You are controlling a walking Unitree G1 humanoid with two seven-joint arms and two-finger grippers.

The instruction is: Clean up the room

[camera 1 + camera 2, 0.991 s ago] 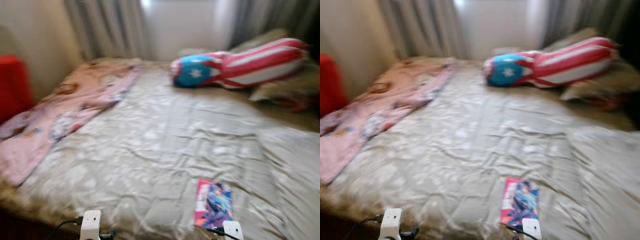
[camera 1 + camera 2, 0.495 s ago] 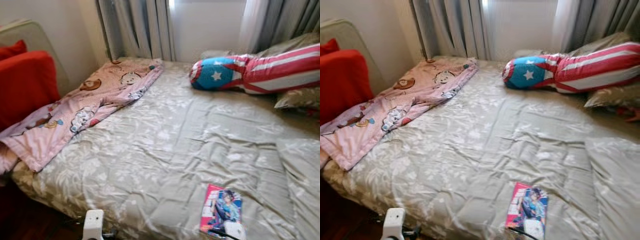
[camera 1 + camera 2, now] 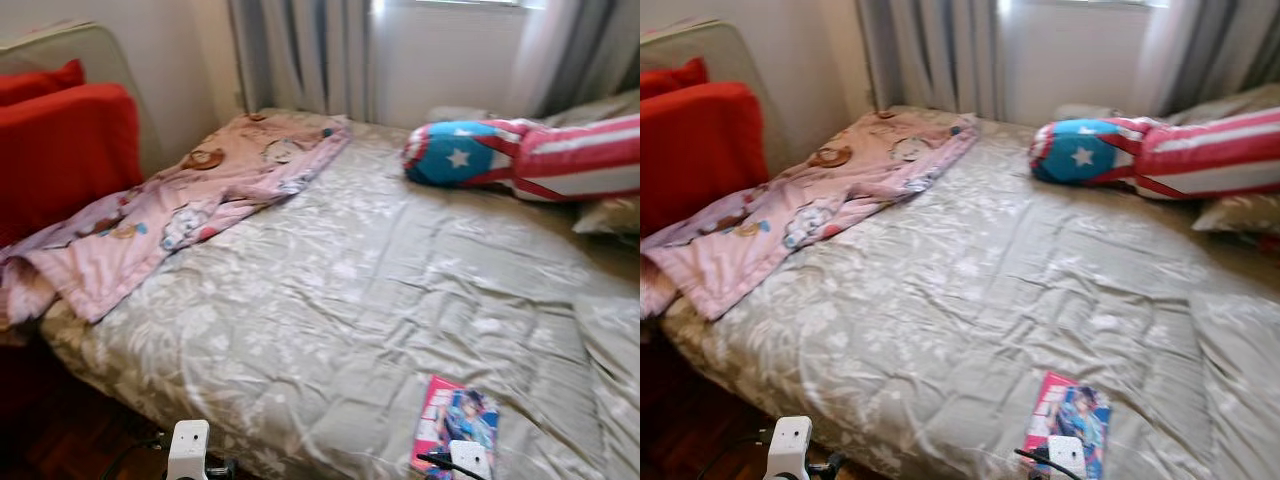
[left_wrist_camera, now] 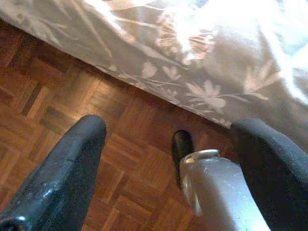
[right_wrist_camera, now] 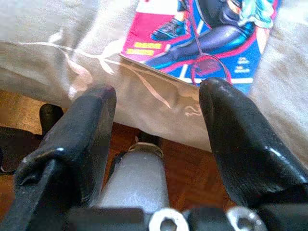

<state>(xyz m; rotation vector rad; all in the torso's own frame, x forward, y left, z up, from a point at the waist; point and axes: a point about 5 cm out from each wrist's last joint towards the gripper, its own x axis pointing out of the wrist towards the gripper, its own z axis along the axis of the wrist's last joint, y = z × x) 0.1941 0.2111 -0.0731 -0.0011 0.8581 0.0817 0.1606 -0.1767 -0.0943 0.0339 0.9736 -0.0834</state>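
Bed: my landmark, wide bed under a beige floral quilt (image 3: 330,300).
Comic: glossy pink-and-blue comic book (image 3: 455,435) lies flat near bed's foot edge, within reach.
Right claw (image 5: 159,108): mine, empty, fingers spread over that edge, aimed at the comic.
Left claw (image 4: 168,144): spread, idle above parquet beside the bed.

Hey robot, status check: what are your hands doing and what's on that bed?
Both grippers open, low at the bed's near edge. Right gripper faces the comic book lying flat on the bedspread. Left gripper over the wood floor. Nothing blocks the book.

Both arms hang low at the near edge of the scene. The left gripper (image 4: 168,163) points down, its two black fingers (image 4: 62,178) spread wide. The right gripper (image 5: 156,130) also points down, fingers (image 5: 236,139) parted, nothing between them.
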